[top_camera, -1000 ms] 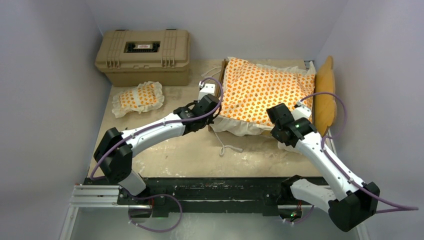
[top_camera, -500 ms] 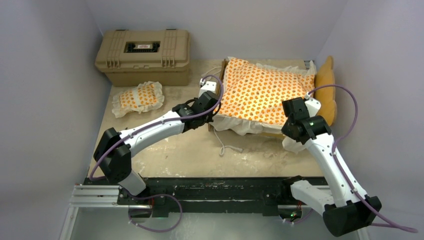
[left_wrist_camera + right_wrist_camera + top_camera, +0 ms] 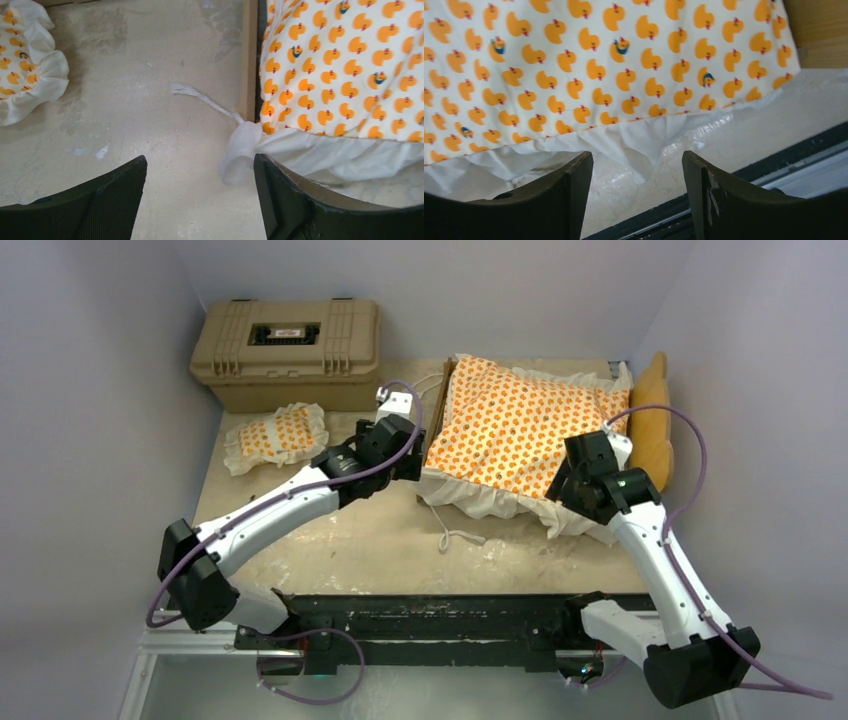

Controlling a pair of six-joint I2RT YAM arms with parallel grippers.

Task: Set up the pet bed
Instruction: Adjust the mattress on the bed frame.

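The orange-patterned mattress cushion (image 3: 520,425) lies over the light-wood pet bed frame, whose headboard (image 3: 650,425) stands at the right. The cushion's white ruffle (image 3: 480,495) hangs over the near side. The small matching pillow (image 3: 275,435) lies on the table to the left. My left gripper (image 3: 410,450) is open beside the cushion's left corner, with bare table and a bit of the white ruffle showing between its fingers (image 3: 125,187). The ruffle (image 3: 310,150) hangs below the right finger's tip. My right gripper (image 3: 568,485) is open at the near right corner, with the ruffle's point (image 3: 644,150) hanging just ahead of its jaws.
A tan hard case (image 3: 285,350) stands at the back left. A white tie cord (image 3: 450,530) trails onto the table in front of the bed. Grey walls close in on both sides, and a black rail (image 3: 430,615) runs along the near edge.
Both grippers have opened and let go of the cushion's ruffle. The left arm has pulled back to the left, away from the cushion's corner. The cushion has settled lower over the frame.
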